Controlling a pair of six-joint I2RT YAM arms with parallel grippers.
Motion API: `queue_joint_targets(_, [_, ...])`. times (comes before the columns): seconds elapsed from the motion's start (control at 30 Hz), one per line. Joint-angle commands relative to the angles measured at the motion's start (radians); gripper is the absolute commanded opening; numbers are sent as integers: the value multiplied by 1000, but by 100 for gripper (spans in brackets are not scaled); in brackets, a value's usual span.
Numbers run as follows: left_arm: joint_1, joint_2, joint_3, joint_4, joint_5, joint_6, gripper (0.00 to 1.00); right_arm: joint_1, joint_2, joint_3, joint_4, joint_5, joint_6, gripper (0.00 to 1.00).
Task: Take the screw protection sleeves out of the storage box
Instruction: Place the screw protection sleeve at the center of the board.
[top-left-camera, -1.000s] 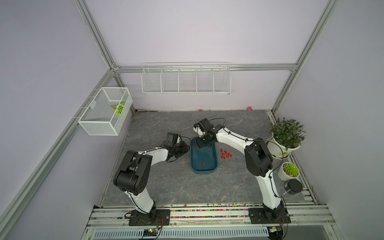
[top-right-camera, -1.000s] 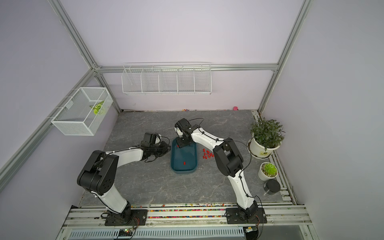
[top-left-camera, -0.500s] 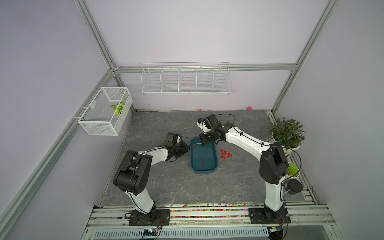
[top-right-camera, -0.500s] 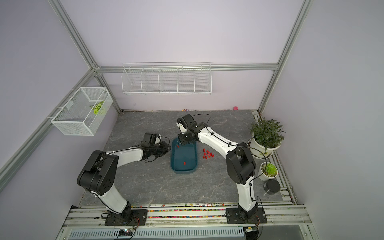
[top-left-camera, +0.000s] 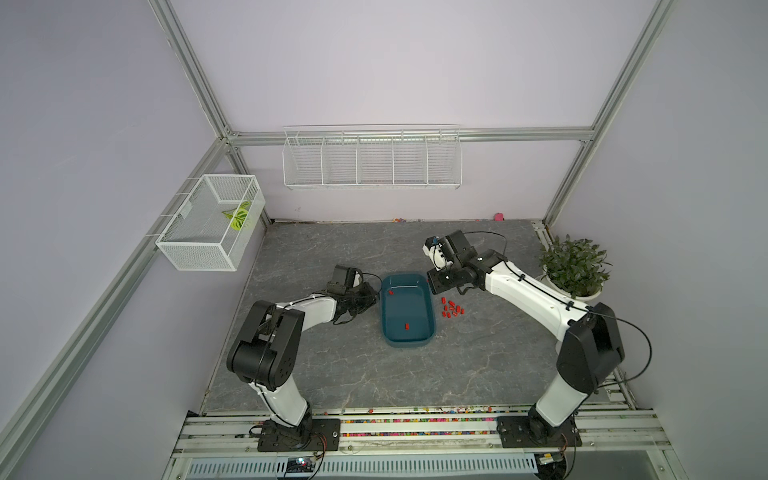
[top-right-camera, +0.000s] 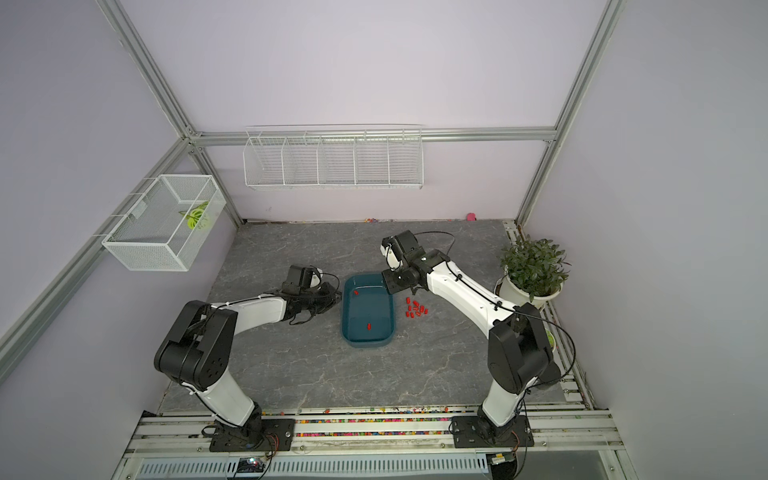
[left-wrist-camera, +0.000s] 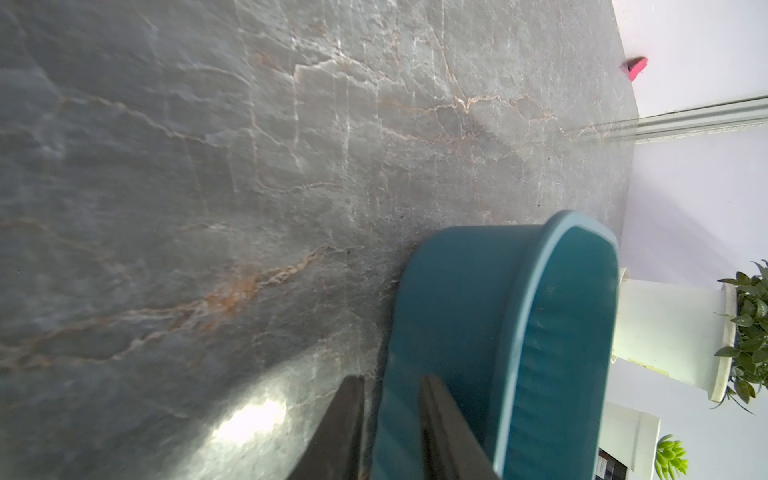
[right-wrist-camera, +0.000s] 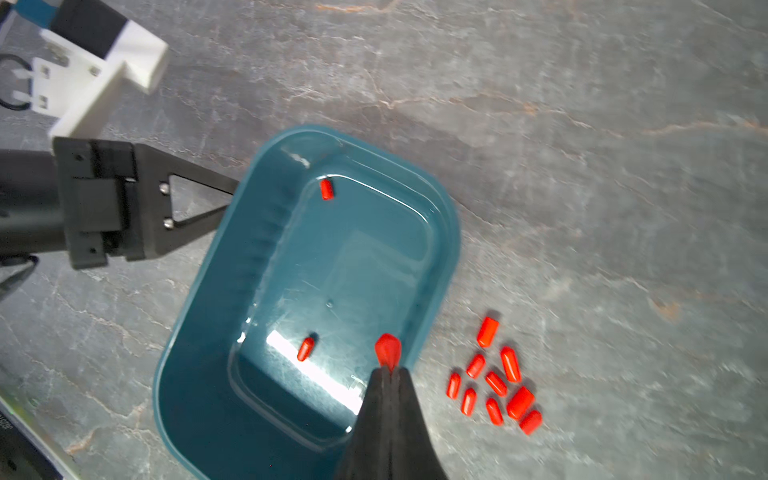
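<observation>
The teal storage box (top-left-camera: 407, 343) (top-right-camera: 368, 343) sits mid-table. Two red screw protection sleeves lie inside it (top-left-camera: 390, 292) (top-left-camera: 407, 326) (right-wrist-camera: 326, 189) (right-wrist-camera: 305, 348). Several more lie in a cluster on the table just right of it (top-left-camera: 452, 309) (top-right-camera: 416, 308) (right-wrist-camera: 494, 382). My right gripper (right-wrist-camera: 390, 372) (top-left-camera: 432, 283) hangs above the box's right rim (right-wrist-camera: 453, 249), shut on one red sleeve (right-wrist-camera: 387, 349). My left gripper (left-wrist-camera: 390, 380) (top-left-camera: 372, 291) rests low against the box's left outer wall (left-wrist-camera: 457, 291). Its fingers are part way apart with nothing pinched between them.
A potted plant (top-left-camera: 573, 270) stands at the right edge beside my right arm. A white wire shelf (top-left-camera: 372, 160) and a mesh basket (top-left-camera: 210, 224) hang on the walls. A pink scrap (top-left-camera: 498, 216) lies at the back wall. Coloured beads (top-left-camera: 415, 422) line the front rail.
My right gripper has moved from over the box's far end to the right, towards the cluster on the table, and its elbow has swung outward. The left arm has not moved.
</observation>
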Motion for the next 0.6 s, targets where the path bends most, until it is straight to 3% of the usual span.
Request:
queue_joint_targets(0.0, [6, 8, 8, 13, 10, 8, 30, -27, -54, -65, 9, 10, -14, 0])
queue_joint_targets(0.57, [4, 10, 5, 15, 16, 8, 30, -75, -149, -396, 134, 24, -1, 0])
